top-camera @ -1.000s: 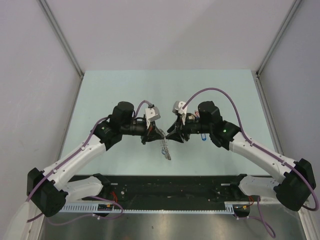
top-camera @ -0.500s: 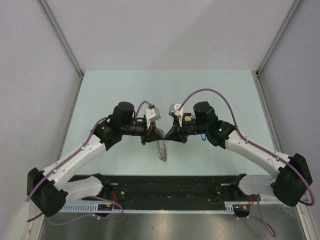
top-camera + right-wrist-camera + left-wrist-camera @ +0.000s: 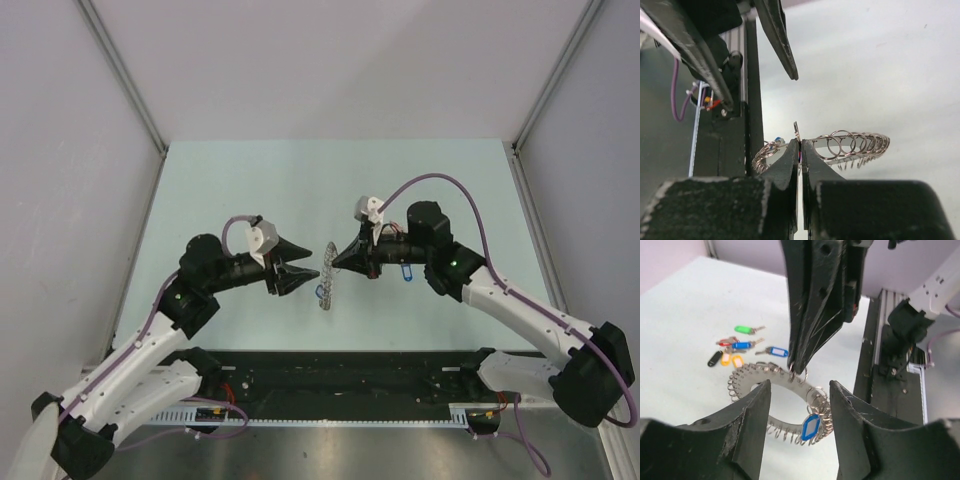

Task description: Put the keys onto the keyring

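The right gripper [image 3: 800,146] is pinched shut on the keyring [image 3: 855,144] rim, holding it on edge. Left of the keyring, the left gripper [image 3: 305,272] gapes, touching nothing. The left wrist view shows the loose keys [image 3: 742,346] clustered beyond the keyring, and a blue tag [image 3: 810,426] hanging on it.

A pale green table [image 3: 250,180] stands enclosed by plain grey walls [image 3: 330,60] under even light.

A fixed camera looks down from behind both arms onto the desk [image 3: 250,180]. Each wrist camera sits close behind its hand, the left hand [image 3: 800,386] facing the right hand [image 3: 800,147]. All three views share the keyring [image 3: 328,285].
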`<state>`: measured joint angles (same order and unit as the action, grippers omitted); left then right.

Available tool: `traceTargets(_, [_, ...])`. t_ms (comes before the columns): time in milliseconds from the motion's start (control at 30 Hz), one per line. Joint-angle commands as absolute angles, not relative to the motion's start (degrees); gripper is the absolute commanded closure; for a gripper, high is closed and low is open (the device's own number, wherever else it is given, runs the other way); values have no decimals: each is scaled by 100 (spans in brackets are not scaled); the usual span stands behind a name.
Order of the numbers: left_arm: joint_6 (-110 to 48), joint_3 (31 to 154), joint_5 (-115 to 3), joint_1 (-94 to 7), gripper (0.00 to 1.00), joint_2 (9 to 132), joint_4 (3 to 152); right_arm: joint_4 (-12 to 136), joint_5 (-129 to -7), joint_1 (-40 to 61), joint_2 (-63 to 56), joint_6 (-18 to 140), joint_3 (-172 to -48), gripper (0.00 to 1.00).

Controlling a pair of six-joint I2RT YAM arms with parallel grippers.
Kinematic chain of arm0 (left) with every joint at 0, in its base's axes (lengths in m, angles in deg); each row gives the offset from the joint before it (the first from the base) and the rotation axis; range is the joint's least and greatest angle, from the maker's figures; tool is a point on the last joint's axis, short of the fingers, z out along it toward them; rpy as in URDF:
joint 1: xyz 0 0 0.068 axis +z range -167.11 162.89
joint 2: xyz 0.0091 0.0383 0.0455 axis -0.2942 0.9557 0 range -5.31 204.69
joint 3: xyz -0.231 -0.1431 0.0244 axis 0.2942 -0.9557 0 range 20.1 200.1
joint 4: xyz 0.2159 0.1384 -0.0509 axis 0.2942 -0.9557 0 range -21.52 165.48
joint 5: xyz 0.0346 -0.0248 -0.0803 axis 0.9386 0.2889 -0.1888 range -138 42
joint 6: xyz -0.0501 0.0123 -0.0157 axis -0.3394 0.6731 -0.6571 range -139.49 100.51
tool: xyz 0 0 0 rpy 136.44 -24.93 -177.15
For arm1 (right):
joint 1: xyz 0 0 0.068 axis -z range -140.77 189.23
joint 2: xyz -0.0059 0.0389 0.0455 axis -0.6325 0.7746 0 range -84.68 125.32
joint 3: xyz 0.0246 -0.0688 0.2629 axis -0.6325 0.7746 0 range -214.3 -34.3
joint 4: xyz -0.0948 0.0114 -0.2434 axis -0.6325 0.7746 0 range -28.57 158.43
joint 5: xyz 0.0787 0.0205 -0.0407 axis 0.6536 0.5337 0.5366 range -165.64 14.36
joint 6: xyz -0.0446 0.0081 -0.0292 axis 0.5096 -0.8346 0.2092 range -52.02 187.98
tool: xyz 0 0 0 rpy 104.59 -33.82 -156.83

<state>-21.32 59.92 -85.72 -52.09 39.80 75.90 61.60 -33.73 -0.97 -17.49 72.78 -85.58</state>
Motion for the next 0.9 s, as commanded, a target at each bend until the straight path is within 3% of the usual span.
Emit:
traceTargets(0, [-3064, 5370, -8535, -4981, 44, 3724, 9128, 4923, -3021, 29, -2140, 6824, -8361, 100])
traceTargets(200, [-3285, 5157, -8825, -4963, 45, 3873, 9674, 4131, -2810, 91, -2255, 6228, -8080, 100])
traceTargets(433, [-3215, 5245, -8948, -4963, 59, 4057, 9885, 3823, -2695, 82, -2246, 6051, -7974, 100])
traceTargets(867, [-2916, 5579, -9309, -4972, 72, 4374, 9560, 3727, -2686, 30, -2149, 6025, -7965, 100])
